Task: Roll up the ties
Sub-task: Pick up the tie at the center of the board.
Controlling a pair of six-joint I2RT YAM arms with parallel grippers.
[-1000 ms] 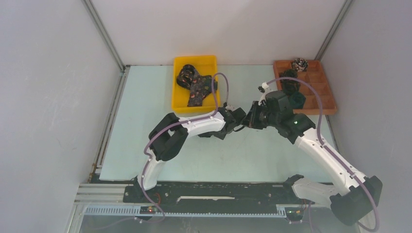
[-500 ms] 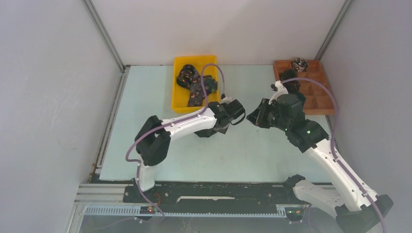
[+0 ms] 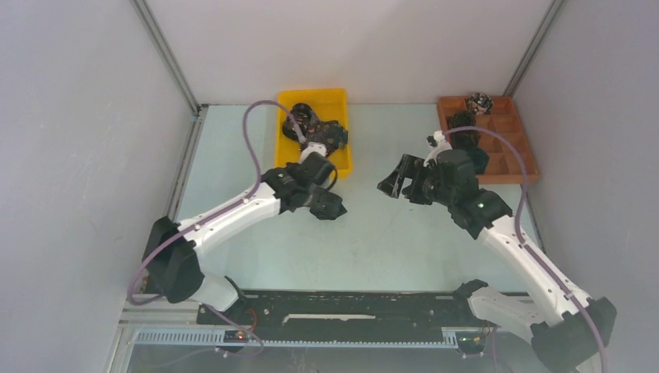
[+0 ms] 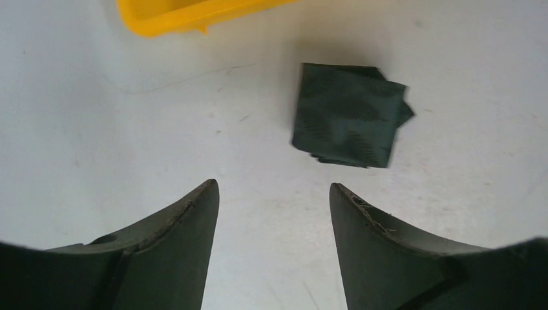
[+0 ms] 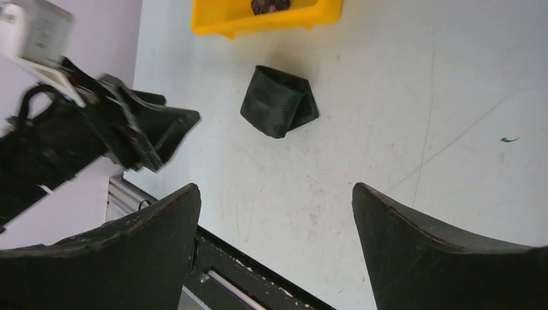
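As the rolled dark-green fabric tie (image 4: pixel 349 116) beside the yellow plastic bin (image 4: pixel 187 16) looks soft and light, pinch across all layers; left gripper (image 4: pixel 271 188) and right gripper (image 5: pixel 276 187) gape empty.

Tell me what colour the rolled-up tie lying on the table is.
The rolled tie is plain dark green, clearest in the left wrist view.

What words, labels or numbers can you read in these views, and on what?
No text can be read.
Yellow plastic bin, brown compartment tray, rolled dark green fabric tie: no lettering visible.
White block on the left arm: any print too blurred to read.
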